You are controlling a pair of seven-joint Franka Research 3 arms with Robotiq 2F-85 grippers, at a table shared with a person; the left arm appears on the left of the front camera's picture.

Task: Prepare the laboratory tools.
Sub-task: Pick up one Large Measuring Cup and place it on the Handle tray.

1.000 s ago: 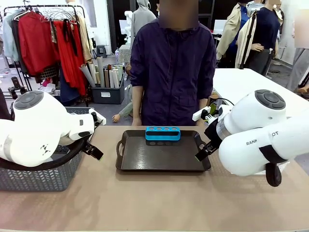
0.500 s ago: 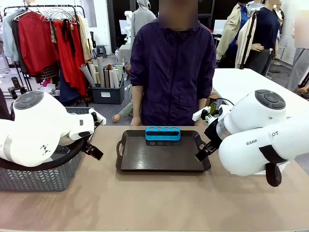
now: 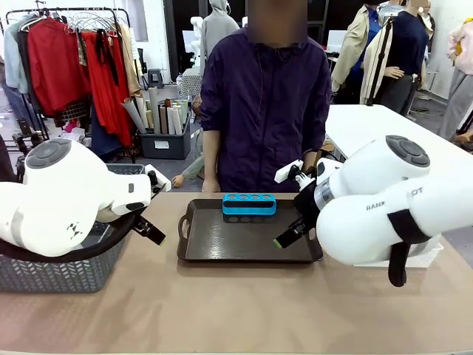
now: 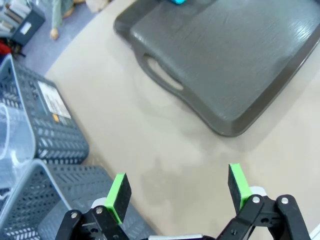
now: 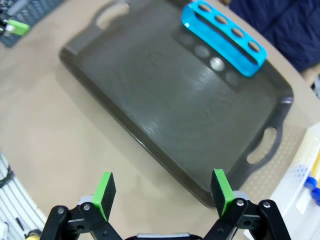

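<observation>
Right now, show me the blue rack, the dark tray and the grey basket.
blue rack (image 3: 249, 208): front view, on its front face.
dark tray (image 3: 236, 238): front view, on its bare floor.
grey basket (image 3: 66, 275): front view, on its front wall.

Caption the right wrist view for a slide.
Open right gripper faces a dark tray carrying an empty blue four-hole rack.

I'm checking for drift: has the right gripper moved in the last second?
Yes. The right gripper has shifted toward the robot's left, from the dark tray's right rim to above its floor.
</observation>
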